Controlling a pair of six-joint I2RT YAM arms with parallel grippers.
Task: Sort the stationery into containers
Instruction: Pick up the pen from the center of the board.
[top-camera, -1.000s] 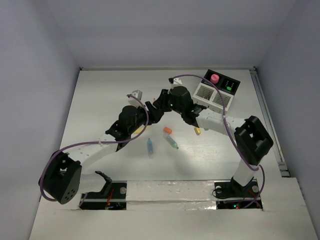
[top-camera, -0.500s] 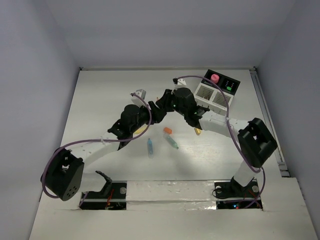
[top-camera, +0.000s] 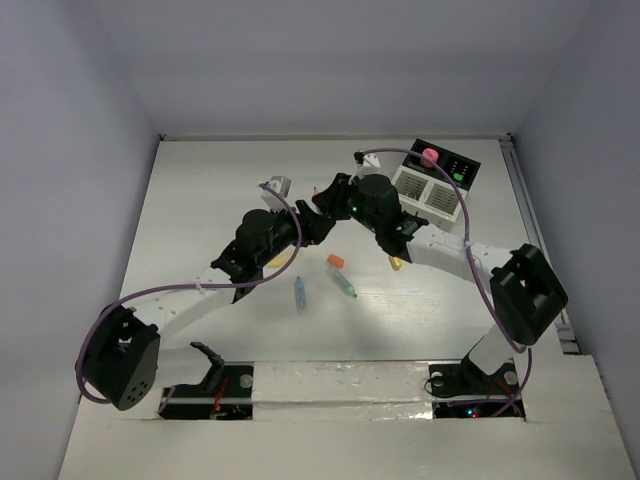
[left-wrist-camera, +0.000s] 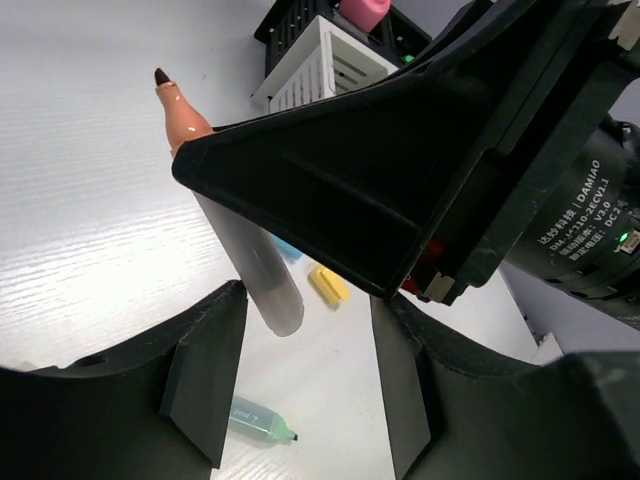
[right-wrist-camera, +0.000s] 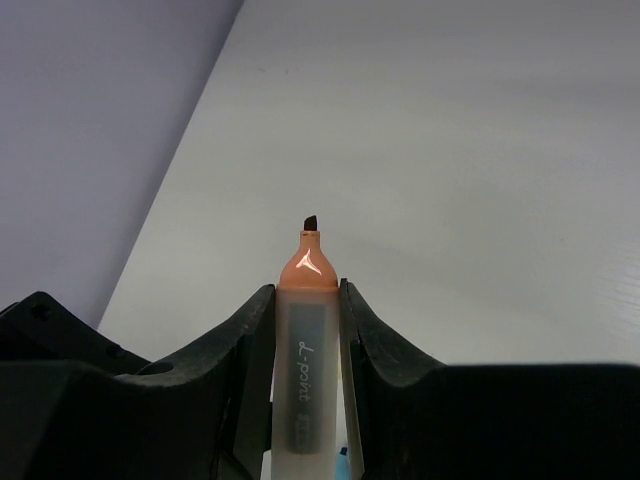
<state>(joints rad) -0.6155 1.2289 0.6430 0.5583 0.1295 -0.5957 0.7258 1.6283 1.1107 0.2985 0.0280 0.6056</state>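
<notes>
Right claw (right-wrist-camera: 305, 300) clamped on an uncapped orange highlighter (right-wrist-camera: 308, 345): clear-grey barrel, orange neck, black chisel tip poking out past the fingertips. Held up off the bench (top-camera: 200, 200), just to the left-arm side of the white slatted box (top-camera: 425, 190).

Left claw (left-wrist-camera: 300, 375) apart, nose to nose with the right one at that same spot beside the white box. The highlighter's rear end sits in the gap between the left fingers (left-wrist-camera: 205, 370); the wrist view shows space on both sides, nothing gripped.

Black box (top-camera: 458, 166) joined to the white box's far side. Pink-capped bottle (top-camera: 429, 157) stands at the far edge of the pair, green caps (top-camera: 457, 177) show in the black one.

Loose on the bench, all nearer the arm bases than the white box:
- yellow piece (top-camera: 395, 263), closest to the box
- orange cap (top-camera: 336, 261), further toward the left arm
- green pen (top-camera: 346, 286), just beside the cap
- blue pen (top-camera: 299, 294), furthest from the box
</notes>
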